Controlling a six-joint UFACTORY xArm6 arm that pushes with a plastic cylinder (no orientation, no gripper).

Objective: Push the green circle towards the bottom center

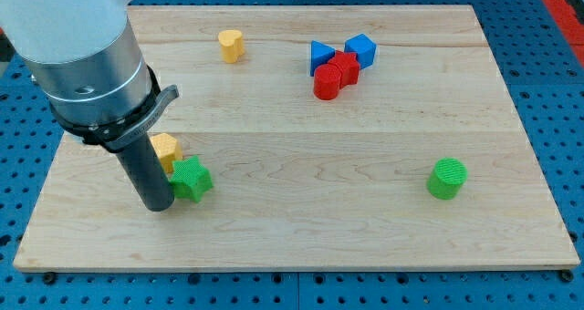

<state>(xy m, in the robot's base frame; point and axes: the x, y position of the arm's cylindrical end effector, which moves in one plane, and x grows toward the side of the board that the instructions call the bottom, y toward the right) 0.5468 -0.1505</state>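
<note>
Currently my tip (pixel 157 206) is resting beside the green star (pixel 192 179), well apart from the green circle (pixel 447 179) at the bench's (pixel 301 246) right, so approaching comes next; no pincer exists.

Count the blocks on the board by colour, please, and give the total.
Yellow: 2, a heart and a block behind the green star
Blue: 2
Red: 2
Green: 2, star and circle
Total: 8

Pale matt wooden board (pixel 365 228), dark matt rod (pixel 146 169).
</note>
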